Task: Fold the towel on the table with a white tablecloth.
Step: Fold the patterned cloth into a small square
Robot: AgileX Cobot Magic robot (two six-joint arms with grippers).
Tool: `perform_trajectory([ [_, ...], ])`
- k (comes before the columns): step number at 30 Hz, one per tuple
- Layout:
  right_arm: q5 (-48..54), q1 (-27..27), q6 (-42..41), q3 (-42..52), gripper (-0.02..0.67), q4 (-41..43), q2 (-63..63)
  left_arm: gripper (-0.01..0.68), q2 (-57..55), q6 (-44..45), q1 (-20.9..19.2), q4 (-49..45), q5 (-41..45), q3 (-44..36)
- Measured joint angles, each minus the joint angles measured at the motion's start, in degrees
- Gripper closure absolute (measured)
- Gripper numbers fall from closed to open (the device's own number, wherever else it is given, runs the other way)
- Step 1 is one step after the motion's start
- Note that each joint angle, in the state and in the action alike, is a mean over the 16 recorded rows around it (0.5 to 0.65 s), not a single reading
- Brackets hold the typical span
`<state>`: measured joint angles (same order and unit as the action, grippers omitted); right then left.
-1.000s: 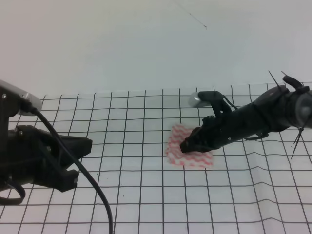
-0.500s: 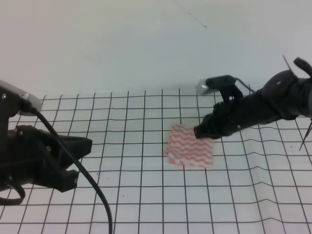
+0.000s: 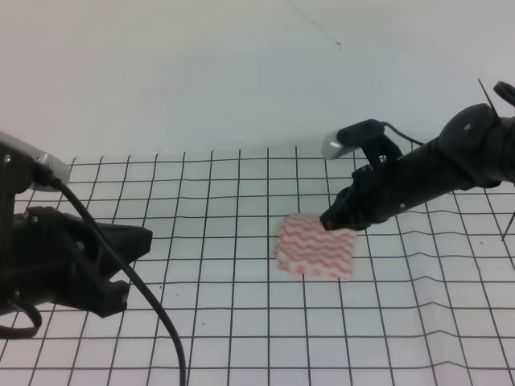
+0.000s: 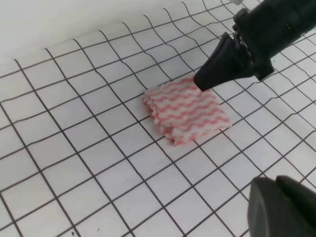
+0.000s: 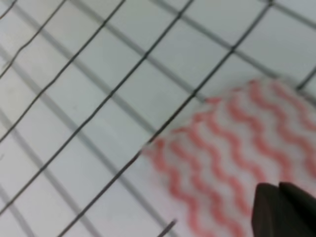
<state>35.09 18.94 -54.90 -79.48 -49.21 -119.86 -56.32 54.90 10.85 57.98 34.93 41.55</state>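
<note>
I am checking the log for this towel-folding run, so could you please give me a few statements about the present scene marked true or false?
1. The towel lies folded into a compact rectangle on the white tablecloth. True.
2. The right gripper is at the towel's far right corner in the exterior high view. True.
3. The left gripper rests on the towel. False: it is well to the left, apart from the towel.
4. The towel carries blue checks. False: it has pink-red and white wavy stripes.
5. The right gripper's jaws appear closed to a point in the left wrist view. True.
</note>
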Motion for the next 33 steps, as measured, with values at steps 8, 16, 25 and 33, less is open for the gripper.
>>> perform_trajectory([
  [8,6.35,0.33,-4.09,-0.07,0.646,1.75,-0.62,0.673,0.0,0.0,0.0,0.0,-0.1,0.0],
  [16,8.84,0.57,1.0,-0.15,0.646,11.25,-1.17,0.672,0.0,-0.07,0.0,0.0,-0.18,0.0],
  [25,8.33,0.51,0.67,-0.09,0.646,13.22,2.19,0.672,0.0,-0.1,0.0,0.0,-0.43,0.0],
  [33,8.35,0.81,-4.94,-0.06,0.646,4.22,1.33,0.673,0.0,0.12,0.0,0.0,-0.54,0.0],
])
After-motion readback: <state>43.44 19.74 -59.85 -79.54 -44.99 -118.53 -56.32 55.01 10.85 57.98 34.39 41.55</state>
